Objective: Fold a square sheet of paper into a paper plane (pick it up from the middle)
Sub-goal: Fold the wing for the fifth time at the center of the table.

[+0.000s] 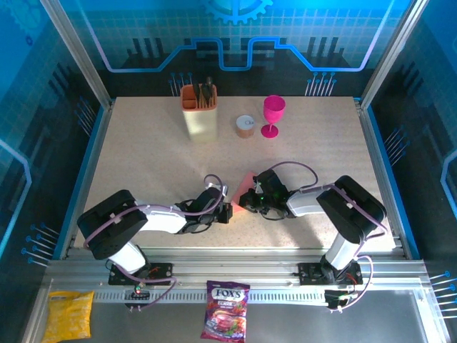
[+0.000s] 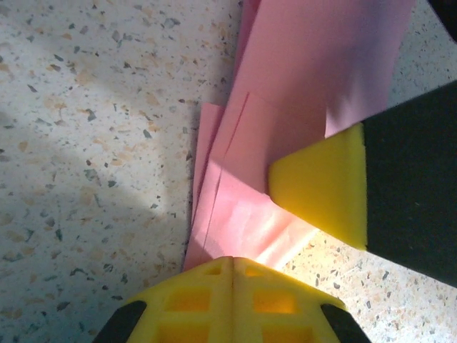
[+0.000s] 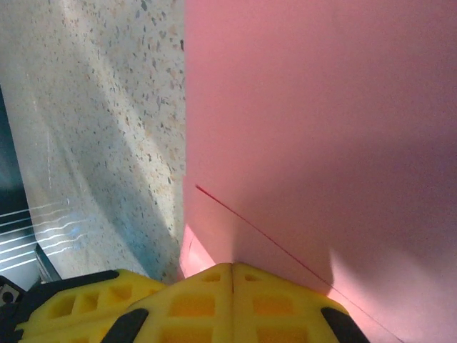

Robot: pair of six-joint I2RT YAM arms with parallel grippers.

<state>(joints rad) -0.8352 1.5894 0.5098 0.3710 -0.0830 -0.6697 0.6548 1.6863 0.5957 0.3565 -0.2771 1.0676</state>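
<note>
The salmon-pink paper (image 1: 246, 183) is folded into several layers and stands partly off the table between my two grippers. In the left wrist view the pink paper (image 2: 300, 86) shows stacked edges and creases, and its lower end runs into my left gripper (image 2: 232, 261), whose jaws are shut on it. A yellow finger (image 2: 321, 186) of the right gripper presses against the paper from the right. My right gripper (image 3: 232, 266) is shut on the paper (image 3: 321, 128), which rises from its seam with a diagonal crease. From above, the left gripper (image 1: 227, 212) and the right gripper (image 1: 250, 200) nearly touch.
At the back of the table stand a cream holder with an orange insert (image 1: 199, 111), a small round tin (image 1: 245, 126) and a magenta goblet (image 1: 272, 114). A candy bag (image 1: 226, 309) and a yellow bag (image 1: 69, 314) lie on the front ledge beyond the rail.
</note>
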